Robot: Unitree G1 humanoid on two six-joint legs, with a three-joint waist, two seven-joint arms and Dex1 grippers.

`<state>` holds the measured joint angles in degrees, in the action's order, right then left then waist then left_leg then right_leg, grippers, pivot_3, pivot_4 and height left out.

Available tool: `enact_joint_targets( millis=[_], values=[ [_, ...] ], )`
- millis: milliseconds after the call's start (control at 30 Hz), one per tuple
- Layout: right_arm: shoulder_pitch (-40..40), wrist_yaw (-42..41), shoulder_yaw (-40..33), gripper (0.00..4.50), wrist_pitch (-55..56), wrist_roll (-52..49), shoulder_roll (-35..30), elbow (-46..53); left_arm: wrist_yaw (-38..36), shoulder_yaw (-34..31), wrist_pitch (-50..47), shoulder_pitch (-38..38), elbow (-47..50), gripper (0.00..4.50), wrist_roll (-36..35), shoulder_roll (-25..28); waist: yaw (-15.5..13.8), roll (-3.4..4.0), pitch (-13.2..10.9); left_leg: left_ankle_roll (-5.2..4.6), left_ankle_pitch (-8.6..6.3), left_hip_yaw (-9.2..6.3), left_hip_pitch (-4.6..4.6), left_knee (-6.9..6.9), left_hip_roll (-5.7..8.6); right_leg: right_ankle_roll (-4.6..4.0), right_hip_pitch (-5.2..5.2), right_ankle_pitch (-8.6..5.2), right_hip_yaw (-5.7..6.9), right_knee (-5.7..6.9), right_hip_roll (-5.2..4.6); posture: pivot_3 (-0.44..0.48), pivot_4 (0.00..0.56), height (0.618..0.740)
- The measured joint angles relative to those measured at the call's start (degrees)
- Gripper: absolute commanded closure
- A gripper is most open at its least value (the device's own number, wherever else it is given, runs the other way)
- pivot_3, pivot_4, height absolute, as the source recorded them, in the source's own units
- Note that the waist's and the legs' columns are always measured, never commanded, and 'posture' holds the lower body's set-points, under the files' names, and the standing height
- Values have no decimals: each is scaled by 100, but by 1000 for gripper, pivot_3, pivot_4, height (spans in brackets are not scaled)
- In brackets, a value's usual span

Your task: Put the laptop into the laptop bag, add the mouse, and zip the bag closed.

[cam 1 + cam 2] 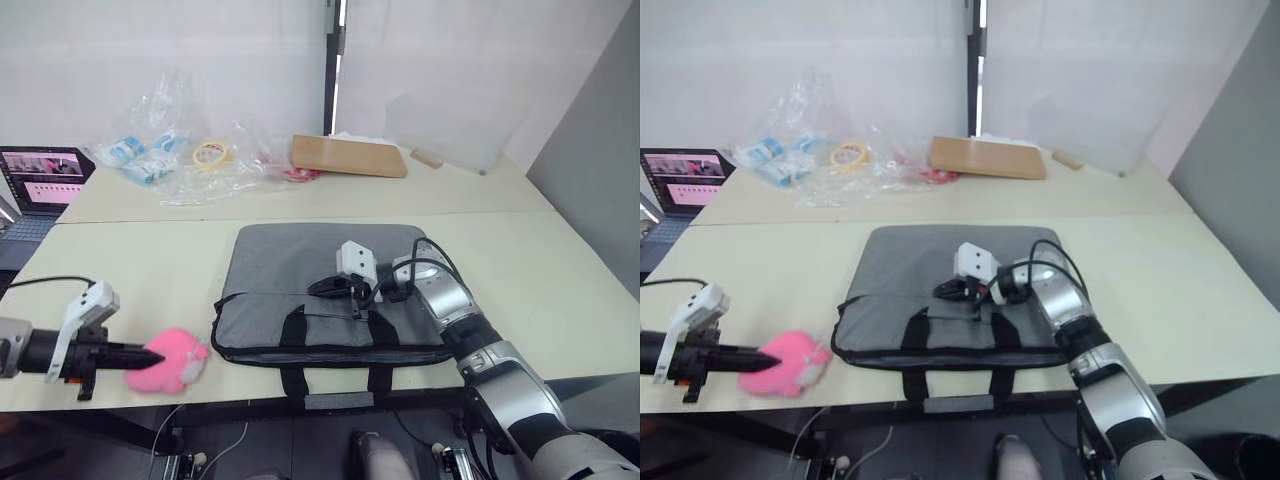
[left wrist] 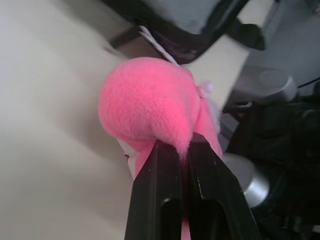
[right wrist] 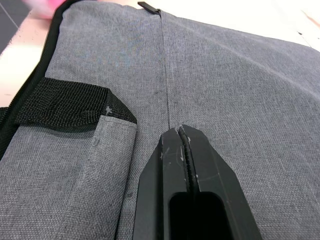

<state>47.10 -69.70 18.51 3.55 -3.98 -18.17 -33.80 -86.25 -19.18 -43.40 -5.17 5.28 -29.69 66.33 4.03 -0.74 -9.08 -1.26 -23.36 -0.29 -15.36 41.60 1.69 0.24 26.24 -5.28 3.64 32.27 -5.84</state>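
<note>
The grey laptop bag (image 1: 300, 270) lies flat in the middle of the table, its black strap handles (image 1: 292, 330) hanging over the front edge. My right gripper (image 3: 177, 131) is shut, its tips resting on the bag's top fabric beside a seam, with nothing between them. Left of the bag, near the front edge, my left gripper (image 2: 182, 142) is shut on a fluffy pink ball-like mouse (image 1: 170, 362), pinching its fur. The laptop to be packed is hidden or out of view.
A small dark laptop with a lit pinkish screen (image 1: 40, 180) stands at the far left. Along the back lie clear plastic bags (image 1: 150, 150), a tape roll (image 1: 209, 153) and a brown board (image 1: 348, 155). Bare tabletop (image 1: 520, 270) stretches right of the bag.
</note>
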Motion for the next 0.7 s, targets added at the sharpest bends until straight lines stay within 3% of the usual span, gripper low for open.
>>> enact_joint_targets(
  millis=[300,700],
  values=[
    [115,10,5,4500,2,47,114,-136,372,-300,-697,-878,1473,4478,-714,-201,-1,-7,5,49,0,15,20,-42,-44,-49,-2,-28,-14,14,55,0,150,740],
    [180,11,-3,4500,4,54,164,-276,800,308,-804,-682,1778,4478,-986,-464,-7,-14,8,55,4,14,39,-62,-52,-67,-3,-41,-16,35,58,0,150,740]
  ],
)
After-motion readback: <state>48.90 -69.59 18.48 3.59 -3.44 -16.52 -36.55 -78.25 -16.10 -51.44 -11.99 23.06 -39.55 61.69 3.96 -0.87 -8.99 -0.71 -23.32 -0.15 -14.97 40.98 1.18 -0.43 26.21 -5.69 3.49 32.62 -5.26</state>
